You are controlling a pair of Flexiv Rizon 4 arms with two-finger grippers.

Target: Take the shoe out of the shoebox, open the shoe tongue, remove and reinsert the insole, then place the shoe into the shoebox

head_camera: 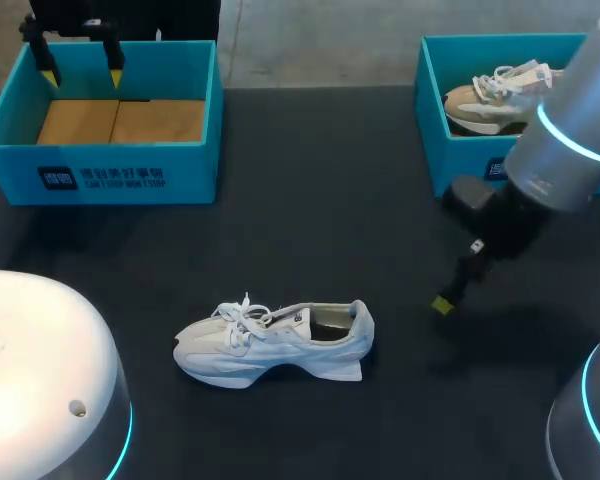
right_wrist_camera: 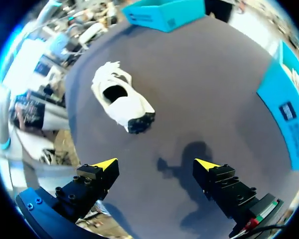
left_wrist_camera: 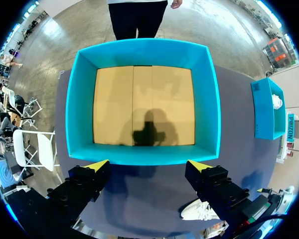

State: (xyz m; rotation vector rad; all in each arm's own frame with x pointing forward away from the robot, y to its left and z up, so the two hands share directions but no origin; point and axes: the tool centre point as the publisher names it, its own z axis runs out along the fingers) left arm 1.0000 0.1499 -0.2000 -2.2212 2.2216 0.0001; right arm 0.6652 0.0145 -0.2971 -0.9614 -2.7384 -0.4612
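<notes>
Out of its box and down on the dark matte desk (head_camera: 330, 200): one white lace-up sneaker with a chunky sole (head_camera: 275, 343). Stands upright on that sole near the middle, toe to the left, heel to the right, well apart from everything else. Shows tied laces (head_camera: 238, 315) over the tongue and a dark collar mouth; no telling about an insole inside.

Far left: an open teal cardboard shoebox (head_camera: 100, 175), bare brown card at the bottom, nothing in it. Above its near wall, the left gripper (left_wrist_camera: 148, 167), fingers spread wide and empty. Far right: a second teal box (head_camera: 460, 150) with a beige-and-white sneaker (head_camera: 495, 100) inside.

Right of the white sneaker, over bare desk: the right gripper (right_wrist_camera: 156, 164), fingers wide apart, nothing between them, heel end of the sneaker ahead.

By the look of it, light, soft in the upper, stiff only at sole and heel counter. Likely to slide or tip on the smooth desk under a one-sided push, so worth pinning at the heel counter or midsole with one gripper. For the tongue, best to pinch the top edge just behind the laces and draw up and forward; expect limited opening with the knot tied. For the insole, probably thin, floppy foam: pinch at the heel end inside the collar, peel upward, allow for bending. For the lift back to the shoebox, safest across the collar wall near the heel.
</notes>
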